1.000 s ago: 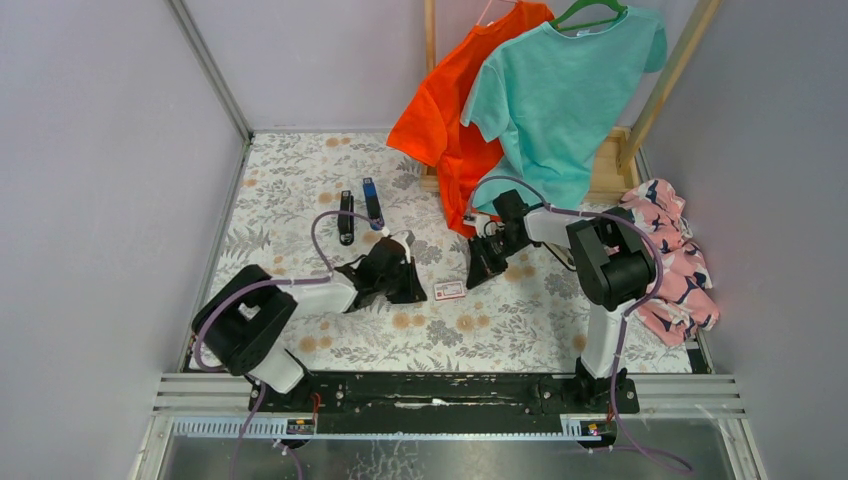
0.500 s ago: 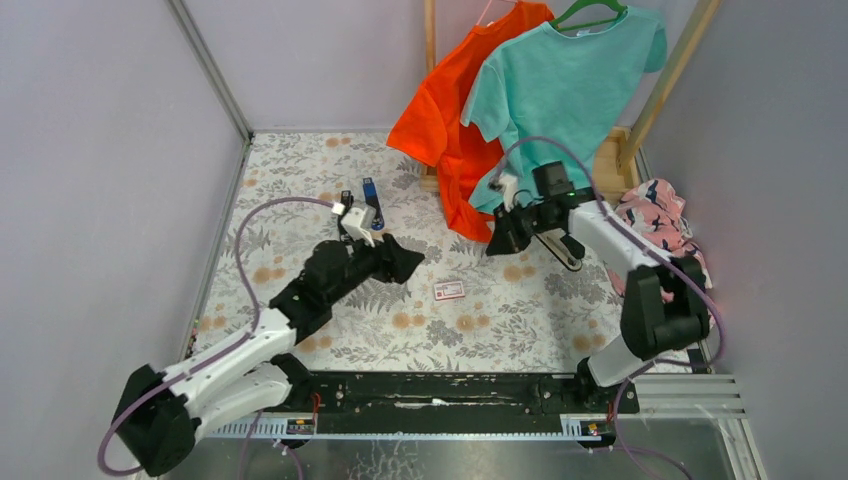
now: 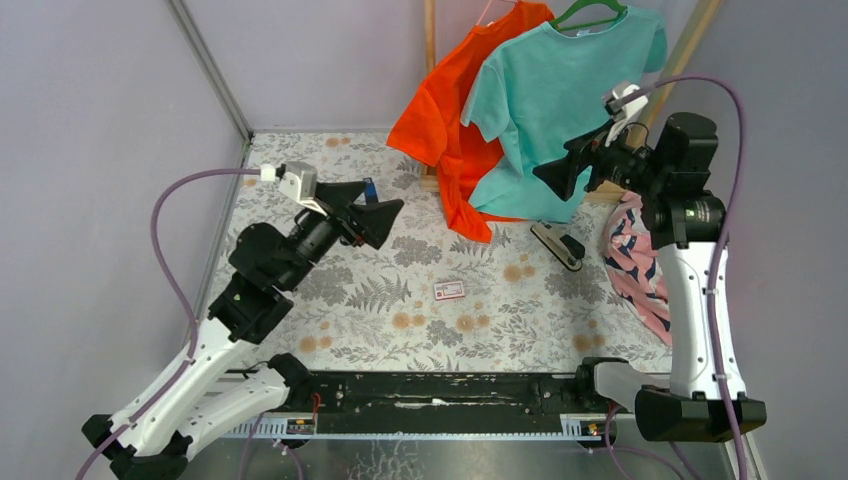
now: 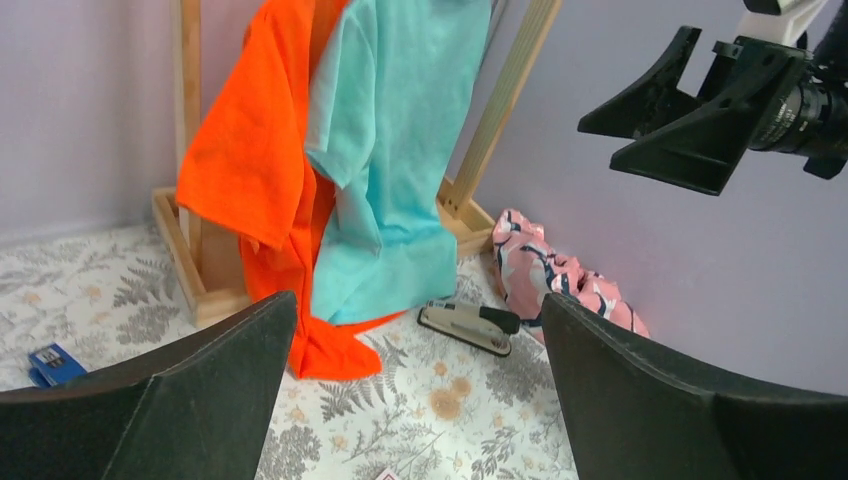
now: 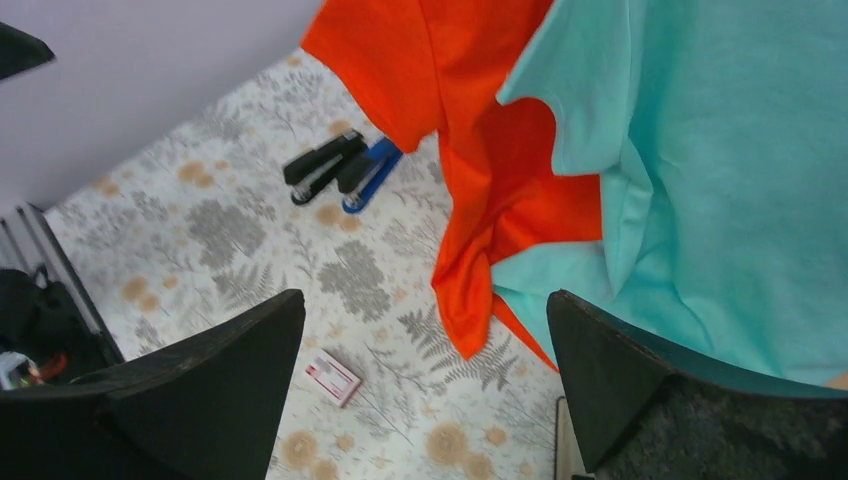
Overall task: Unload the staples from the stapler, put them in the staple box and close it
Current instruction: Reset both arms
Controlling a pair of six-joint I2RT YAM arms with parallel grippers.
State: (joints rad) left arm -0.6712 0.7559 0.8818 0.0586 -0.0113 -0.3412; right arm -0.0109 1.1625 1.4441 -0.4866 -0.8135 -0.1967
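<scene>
The stapler (image 3: 557, 245), black on top with a pale grey base, lies shut on the floral table at the right, below the hanging shirts; it also shows in the left wrist view (image 4: 468, 325). My left gripper (image 3: 385, 222) hangs open in the air over the back left of the table, far from the stapler. My right gripper (image 3: 552, 180) is raised in front of the teal shirt, above and behind the stapler, also open with nothing in it. Only a sliver of the stapler (image 5: 560, 440) shows in the right wrist view. The staples are not visible.
A red-and-white box (image 3: 450, 290) lies mid-table. A black bar (image 5: 325, 165) and a blue bar (image 5: 370, 175) lie at the back left. An orange shirt (image 3: 450, 110) and a teal shirt (image 3: 560, 90) hang from a wooden rack (image 3: 612, 165). Pink patterned cloth (image 3: 640, 260) lies at the right.
Both arms rose from the table, the left toward the back left, the right toward the back right. Both grippers opened. The stapler came into view as the right arm lifted.
</scene>
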